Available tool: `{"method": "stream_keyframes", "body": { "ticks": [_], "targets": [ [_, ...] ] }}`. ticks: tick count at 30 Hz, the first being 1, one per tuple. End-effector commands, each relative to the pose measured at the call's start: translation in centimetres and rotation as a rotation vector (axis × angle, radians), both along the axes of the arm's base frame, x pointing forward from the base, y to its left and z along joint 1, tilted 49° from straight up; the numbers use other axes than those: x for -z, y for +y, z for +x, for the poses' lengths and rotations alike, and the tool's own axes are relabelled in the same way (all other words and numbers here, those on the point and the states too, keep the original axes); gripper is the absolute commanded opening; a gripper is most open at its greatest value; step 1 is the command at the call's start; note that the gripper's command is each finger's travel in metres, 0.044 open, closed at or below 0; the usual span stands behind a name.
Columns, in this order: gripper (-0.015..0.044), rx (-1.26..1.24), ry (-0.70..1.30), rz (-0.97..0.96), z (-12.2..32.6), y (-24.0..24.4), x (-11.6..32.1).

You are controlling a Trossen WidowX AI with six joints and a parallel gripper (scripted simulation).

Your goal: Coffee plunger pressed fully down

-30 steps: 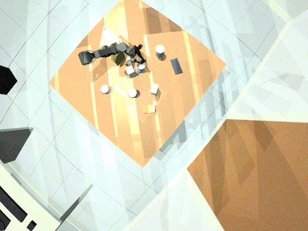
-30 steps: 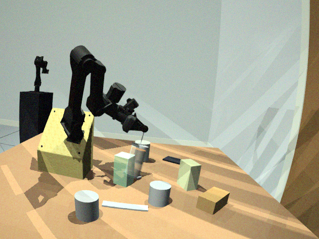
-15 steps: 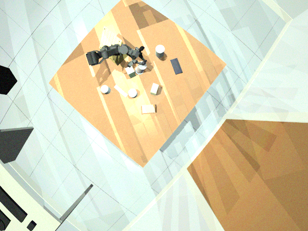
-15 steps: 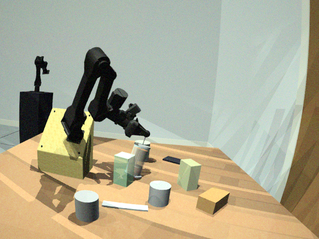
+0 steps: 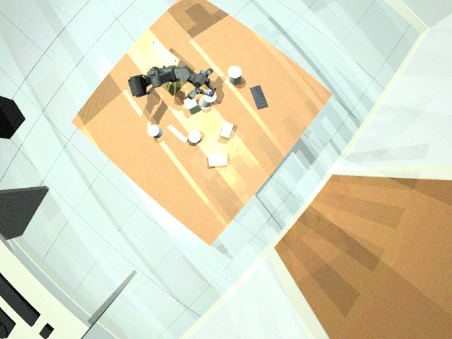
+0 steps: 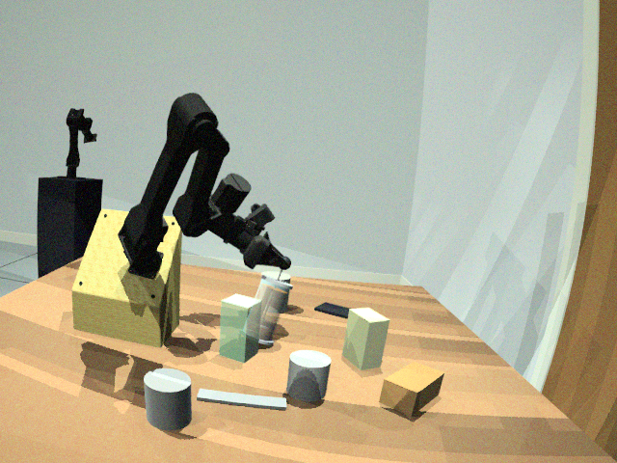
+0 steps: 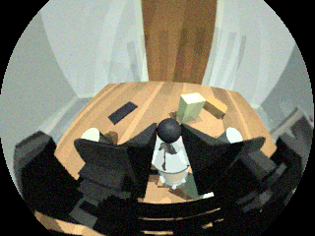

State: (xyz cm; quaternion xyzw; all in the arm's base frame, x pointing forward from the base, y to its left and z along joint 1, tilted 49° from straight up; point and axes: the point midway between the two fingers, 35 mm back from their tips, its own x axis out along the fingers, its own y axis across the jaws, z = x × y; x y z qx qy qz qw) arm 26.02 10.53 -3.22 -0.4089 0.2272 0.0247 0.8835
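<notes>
Far to the left of my fingers stands the yellow wooden block (image 6: 124, 293) that carries my arm's base, on the wooden table (image 6: 448, 419). Down in front of it, well below and left of my fingers, a grey cylinder (image 6: 167, 398) stands upright, with a flat pale slat (image 6: 241, 398) lying just beside it and a second grey cylinder (image 6: 308, 375) at the slat's other end.

Closer in, a tall pale green block (image 6: 239, 326) stands just left of and below my fingers, right against the coffee press (image 6: 271, 313); I cannot tell if the two touch.

My gripper (image 6: 281, 264) is clamped on the dark round knob (image 7: 168, 130) of the plunger. In the wrist view the knob sits between my two black fingers, one on each side. Only a short bit of the thin rod (image 6: 281, 273) shows between the knob and the lid, so the plunger is nearly down. The press is straight below my fingers, a clear glass cylinder standing on the table; it looks slightly tilted in the exterior view.

Behind the press, beyond my fingers, a white cylinder (image 5: 234, 73) stands. To the right lies a flat dark slab (image 6: 332, 310), then an upright light green block (image 6: 364, 338), and furthest right and nearest the camera a tan brown block (image 6: 412, 389) lying tilted.
</notes>
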Motion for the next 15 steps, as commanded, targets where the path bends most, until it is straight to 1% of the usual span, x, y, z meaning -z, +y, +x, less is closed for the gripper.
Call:
{"method": "stream_keyframes", "body": {
  "ticks": [1,15],
  "targets": [
    [0.0118,0.021,0.022,-0.043,-0.15,-0.97,0.59],
    [0.0118,0.021,0.022,-0.043,0.04,-0.81,0.74]
  ]
}}
